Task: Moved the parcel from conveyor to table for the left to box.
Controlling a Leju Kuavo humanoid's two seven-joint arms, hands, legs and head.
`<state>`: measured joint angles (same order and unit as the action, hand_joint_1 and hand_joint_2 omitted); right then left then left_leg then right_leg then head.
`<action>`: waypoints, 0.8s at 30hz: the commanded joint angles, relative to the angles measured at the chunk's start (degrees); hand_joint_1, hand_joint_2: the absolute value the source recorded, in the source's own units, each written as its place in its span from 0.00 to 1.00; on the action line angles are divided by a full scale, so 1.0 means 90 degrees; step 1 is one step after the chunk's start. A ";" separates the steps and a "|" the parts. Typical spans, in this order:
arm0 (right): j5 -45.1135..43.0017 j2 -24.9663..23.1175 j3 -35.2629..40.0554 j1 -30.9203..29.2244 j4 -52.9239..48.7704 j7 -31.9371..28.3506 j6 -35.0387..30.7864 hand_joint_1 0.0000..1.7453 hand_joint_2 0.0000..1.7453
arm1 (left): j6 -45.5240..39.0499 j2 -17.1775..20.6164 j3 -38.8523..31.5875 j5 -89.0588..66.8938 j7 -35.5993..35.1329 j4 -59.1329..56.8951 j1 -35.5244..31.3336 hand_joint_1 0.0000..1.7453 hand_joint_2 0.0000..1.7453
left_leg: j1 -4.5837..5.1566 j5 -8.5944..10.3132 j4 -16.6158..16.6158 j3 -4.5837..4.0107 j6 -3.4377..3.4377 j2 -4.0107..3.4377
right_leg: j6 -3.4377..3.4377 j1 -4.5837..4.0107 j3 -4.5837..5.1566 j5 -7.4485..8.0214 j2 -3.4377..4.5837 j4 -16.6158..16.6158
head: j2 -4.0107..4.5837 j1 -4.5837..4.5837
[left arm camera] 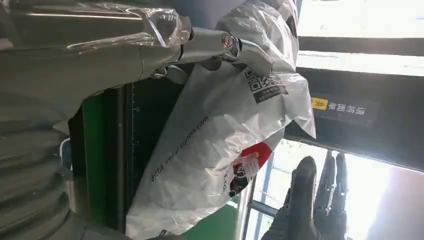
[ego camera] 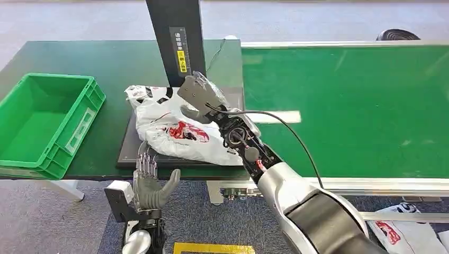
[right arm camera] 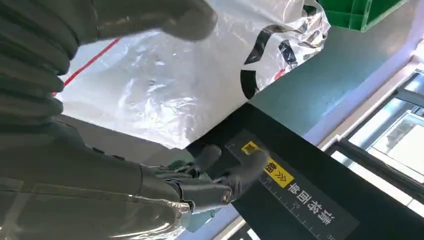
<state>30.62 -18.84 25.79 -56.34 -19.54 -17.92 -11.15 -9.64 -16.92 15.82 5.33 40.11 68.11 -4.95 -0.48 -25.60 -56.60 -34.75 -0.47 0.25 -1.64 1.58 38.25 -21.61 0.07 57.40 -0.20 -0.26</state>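
A white plastic parcel (ego camera: 174, 132) with red and black print lies on a black pad (ego camera: 128, 145) on the green table (ego camera: 79, 58). My right hand (ego camera: 201, 98) reaches over the parcel's far side, its back wrapped in clear film. In the right wrist view its thumb (right arm camera: 185, 20) lies over the parcel (right arm camera: 165, 85), while its fingers (right arm camera: 240, 175) stretch out straight past the bag's edge toward a black post, not closed around it. My left hand (ego camera: 150, 185) reaches in over the table's front edge, fingers apart and holding nothing. The left wrist view shows the parcel (left arm camera: 215, 140) from below.
A green crate (ego camera: 47, 121) stands on the table's left end. A black post (ego camera: 177, 42) with a yellow label rises just behind the pad. The green conveyor (ego camera: 344, 106) runs on the right. Another printed bag (ego camera: 402, 227) lies on the floor at the lower right.
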 commanded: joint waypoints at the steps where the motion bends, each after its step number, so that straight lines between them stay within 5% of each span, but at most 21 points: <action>1: 0.0009 0.0083 -0.0035 -0.0275 0.0380 0.0018 0.0004 0.00 1.00 | 0.0000 -0.0165 0.0023 0.0004 -0.0012 -0.0407 -0.0186 0.00 1.00 | -0.0003 -0.0001 -0.0004 0.0004 0.0001 0.0010 | 0.0016 -0.0006 -0.0011 -0.0004 -0.0016 0.0001 | 0.0000 0.0000; 16: 0.0336 0.0252 -0.0021 -0.0516 0.0146 -0.0239 0.0153 0.00 1.00 | -0.0181 -0.0047 0.0044 -0.0213 -0.0012 -0.0624 -0.0425 0.00 1.00 | -0.0001 0.0002 -0.0007 -0.0003 0.0001 0.0016 | 0.0014 -0.0004 -0.0004 -0.0003 -0.0020 0.0005 | 0.0000 0.0000; 24: -0.0291 0.0859 0.0088 0.0369 -0.1456 -0.1329 0.0792 0.00 1.00 | -0.0115 0.0719 -0.0167 -0.0927 -0.0432 0.0710 -0.0070 0.00 1.00 | -0.0008 0.0002 0.0003 0.0005 -0.0002 0.0010 | 0.0014 -0.0010 -0.0012 -0.0001 -0.0016 -0.0007 | 0.0000 0.0000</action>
<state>32.95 -17.44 25.79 -57.88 -21.26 -24.47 -6.87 -11.71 -16.26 15.85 0.68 39.39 66.64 -6.61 -0.48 -25.60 -56.61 -34.76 -0.47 0.25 -1.64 1.57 38.25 -21.61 0.07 57.40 -0.20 -0.26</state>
